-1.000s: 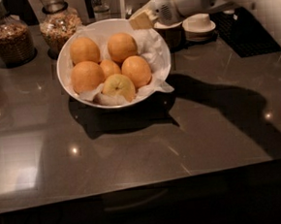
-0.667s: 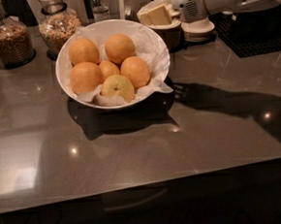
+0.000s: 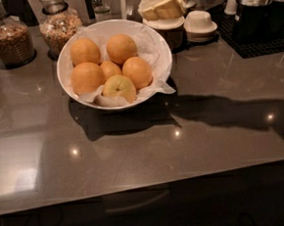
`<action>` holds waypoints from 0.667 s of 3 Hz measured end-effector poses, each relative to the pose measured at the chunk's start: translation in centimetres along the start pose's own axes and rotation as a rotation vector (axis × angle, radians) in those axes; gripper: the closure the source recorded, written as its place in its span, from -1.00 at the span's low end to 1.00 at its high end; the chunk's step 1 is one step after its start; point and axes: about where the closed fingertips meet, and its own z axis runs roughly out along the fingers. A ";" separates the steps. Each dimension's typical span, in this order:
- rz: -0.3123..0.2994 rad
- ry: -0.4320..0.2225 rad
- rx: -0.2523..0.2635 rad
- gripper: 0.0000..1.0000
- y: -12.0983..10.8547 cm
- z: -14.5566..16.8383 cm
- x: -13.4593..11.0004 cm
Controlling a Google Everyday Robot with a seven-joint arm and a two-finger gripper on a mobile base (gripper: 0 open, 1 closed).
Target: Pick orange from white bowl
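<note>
End effector (image 3: 165, 4) hangs at the top edge of the view, behind and to the right of the white bowl (image 3: 63, 62), clear of its rim; whether it is open or closed cannot be told. Bowl stands upright on the dark glossy bench (image 3: 193, 145), left of centre, mouth upward, lined with crumpled white paper (image 3: 154, 44) spilling over the front right rim. Being round, it has no long axis. Five oranges (image 3: 84, 51) lie inside, touching one another, with a paler yellowish fruit (image 3: 119, 87) at the front. Two glass jars (image 3: 7, 35) stand behind left; a small white cup (image 3: 199, 22) stands right of the end effector.
</note>
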 end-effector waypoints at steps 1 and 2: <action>-0.080 0.055 -0.054 1.00 0.0 2.4 -0.3; -0.097 0.124 -0.071 0.62 -1.2 5.9 0.6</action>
